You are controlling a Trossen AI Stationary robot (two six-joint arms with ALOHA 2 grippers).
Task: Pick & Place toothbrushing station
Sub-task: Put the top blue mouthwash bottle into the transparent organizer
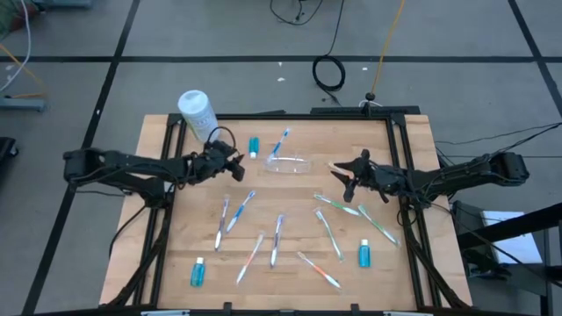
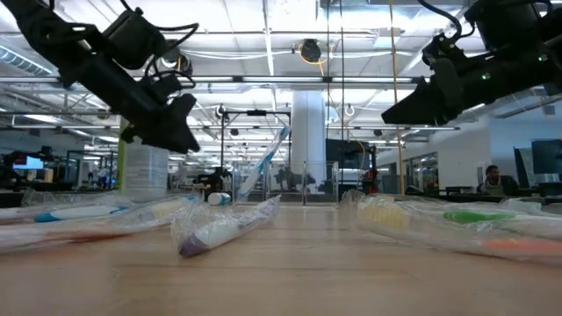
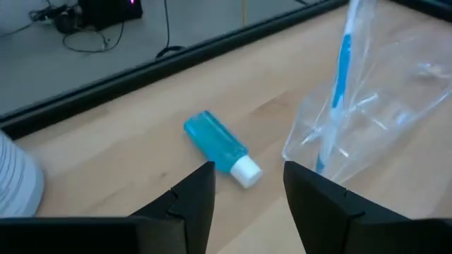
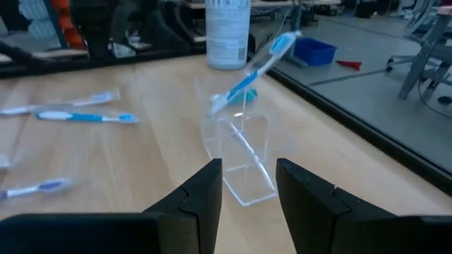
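Note:
The toothbrushing station (image 1: 288,164) is a small see-through plastic holder resting on the table at its far middle. A wrapped blue toothbrush (image 1: 281,140) slants up from it. The holder also shows in the left wrist view (image 3: 381,120) and the right wrist view (image 4: 240,152). My left gripper (image 1: 239,169) hovers open just left of the holder, above a small blue tube (image 3: 215,143). My right gripper (image 1: 341,175) hovers open just right of the holder, pointing at it. In both wrist views the open fingers (image 3: 247,169) (image 4: 248,166) hold nothing.
A white canister (image 1: 197,112) stands at the far left corner. Several wrapped toothbrushes (image 1: 237,211) lie scattered over the near half of the table. Two more blue tubes (image 1: 198,272) (image 1: 364,254) lie near the front edge. A raised dark frame (image 1: 307,114) borders the table.

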